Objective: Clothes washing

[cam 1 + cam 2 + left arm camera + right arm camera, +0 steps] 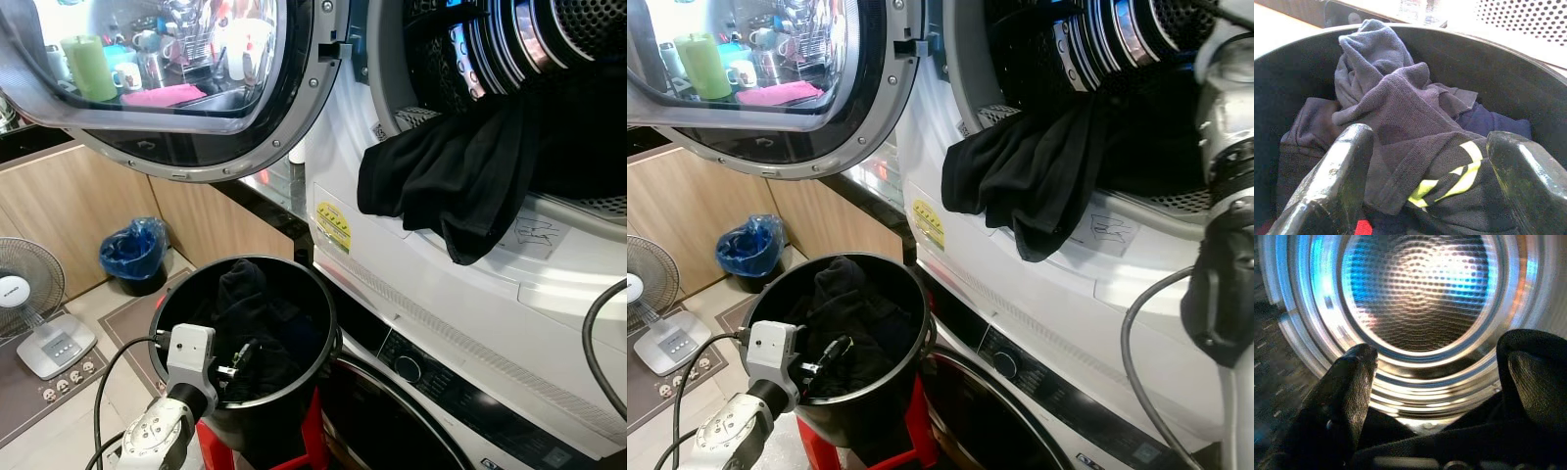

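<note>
Loading is the step in hand: clothes go from the bucket (323, 323) up into the open washer (470, 284). The bucket stands near left, on something red, just beside the washer's front, and dark clothes (257, 328) lie heaped inside it, among them a purple knit piece (1400, 98) and a black one with a yellow mark (1459, 181).

The left hand (238, 360) hangs over the bucket's near rim with its fingers (1332, 176) spread apart, released, just above the heap and gripping nothing. In its wrist view the purple piece lies between the two fingers.

Up right, one black garment (446, 181) hangs over the lip of the drum opening, partly inside and partly drooping down the white front panel. The round door (186, 88) stands swung open to the left. The right hand (1435, 396) is raised at the drum mouth, fingers (1347, 391) apart and empty; its wrist view looks straight into the shiny dimpled drum (1420, 293), with dark cloth low between the fingers. Whether the hand touches that cloth I cannot tell.

Two moves seem to be called for next. The right hand probably needs to push the drooping garment fully over the lip so it does not slide out. The left hand should drop a little, close on the purple piece and lift it clear of the bucket rim towards the drum.

On the far left floor stand a fan (29, 304) and a blue-lined bin (132, 253), well apart from the work.
</note>
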You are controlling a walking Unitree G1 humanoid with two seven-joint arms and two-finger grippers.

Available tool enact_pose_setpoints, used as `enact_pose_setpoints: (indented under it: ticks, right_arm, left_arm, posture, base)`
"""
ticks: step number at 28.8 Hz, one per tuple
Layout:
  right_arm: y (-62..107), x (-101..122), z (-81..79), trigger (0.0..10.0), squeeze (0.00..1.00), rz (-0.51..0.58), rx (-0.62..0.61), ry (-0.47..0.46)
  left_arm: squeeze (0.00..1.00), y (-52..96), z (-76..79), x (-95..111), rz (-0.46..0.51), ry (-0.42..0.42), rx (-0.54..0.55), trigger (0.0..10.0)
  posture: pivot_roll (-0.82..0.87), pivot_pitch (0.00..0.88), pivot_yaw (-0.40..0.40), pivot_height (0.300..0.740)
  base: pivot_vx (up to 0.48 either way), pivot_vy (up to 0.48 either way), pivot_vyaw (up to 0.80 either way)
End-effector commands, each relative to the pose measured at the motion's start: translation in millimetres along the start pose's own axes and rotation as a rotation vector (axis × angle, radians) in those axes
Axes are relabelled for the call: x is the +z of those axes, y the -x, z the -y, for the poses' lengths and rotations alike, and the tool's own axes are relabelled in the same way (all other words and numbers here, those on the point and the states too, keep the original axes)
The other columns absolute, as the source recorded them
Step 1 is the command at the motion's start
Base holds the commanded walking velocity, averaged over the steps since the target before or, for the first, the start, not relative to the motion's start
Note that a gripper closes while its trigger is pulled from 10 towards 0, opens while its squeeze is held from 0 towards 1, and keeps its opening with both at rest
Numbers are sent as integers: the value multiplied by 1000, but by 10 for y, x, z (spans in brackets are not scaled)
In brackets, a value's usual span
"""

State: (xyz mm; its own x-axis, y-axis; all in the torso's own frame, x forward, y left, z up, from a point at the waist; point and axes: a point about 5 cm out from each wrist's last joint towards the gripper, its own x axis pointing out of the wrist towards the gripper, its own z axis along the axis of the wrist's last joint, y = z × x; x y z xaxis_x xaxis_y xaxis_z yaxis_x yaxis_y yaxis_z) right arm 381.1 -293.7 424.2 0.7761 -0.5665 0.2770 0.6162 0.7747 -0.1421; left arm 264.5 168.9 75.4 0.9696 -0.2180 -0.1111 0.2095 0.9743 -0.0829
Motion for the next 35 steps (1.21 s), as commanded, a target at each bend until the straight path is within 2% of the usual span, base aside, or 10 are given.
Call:
enact_pose_setpoints:
  ticks: [1,6,7,8,12,13,19,25,29,35]
  right_arm:
    - [-14,82,124,10000,0,27,-71,-29]
    - [-11,102,367,10000,0,107,-328,-22]
    - [-11,75,341,10000,0,100,-314,-25]
    - [-13,-34,223,10000,0,56,-233,-25]
    - [-3,-175,56,10000,0,-4,-113,-30]
    - [37,-367,-161,10000,0,-88,22,-74]
    - [82,-359,-348,10000,0,-63,125,-159]
    - [103,-161,-417,10000,0,39,231,-387]
    - [117,-85,-412,10000,0,111,308,-595]
    - [149,-126,-408,10000,0,193,399,-721]
  left_arm:
    - [0,14,-3,10,-1,10,7,10000]
    - [0,11,-28,48,28,8,27,10000]
    - [0,8,-32,53,30,7,30,10000]
    - [0,4,-34,57,32,7,32,10000]
    - [0,1,-26,57,31,7,30,10000]
    - [0,2,-12,55,27,6,24,10000]
    - [0,10,-27,58,29,9,31,10000]
    - [0,10,-30,59,32,14,33,10000]
    - [0,11,-11,56,34,18,26,10000]
    - [0,13,-5,49,33,20,21,10000]
  posture:
    - [59,27,-4,740]
    - [59,35,-1,740]
    - [59,36,-1,740]
    - [59,36,0,740]
    - [60,38,0,740]
    - [62,40,2,740]
    - [66,43,2,740]
    - [57,51,3,740]
    - [55,54,7,740]
    - [53,56,8,740]
  base:
    - [0,0,0]
    - [0,0,0]
    - [0,0,0]
    - [0,0,0]
    - [0,0,0]
    - [0,0,0]
    - [0,0,0]
    - [0,0,0]
    - [0,0,0]
    - [0,0,0]
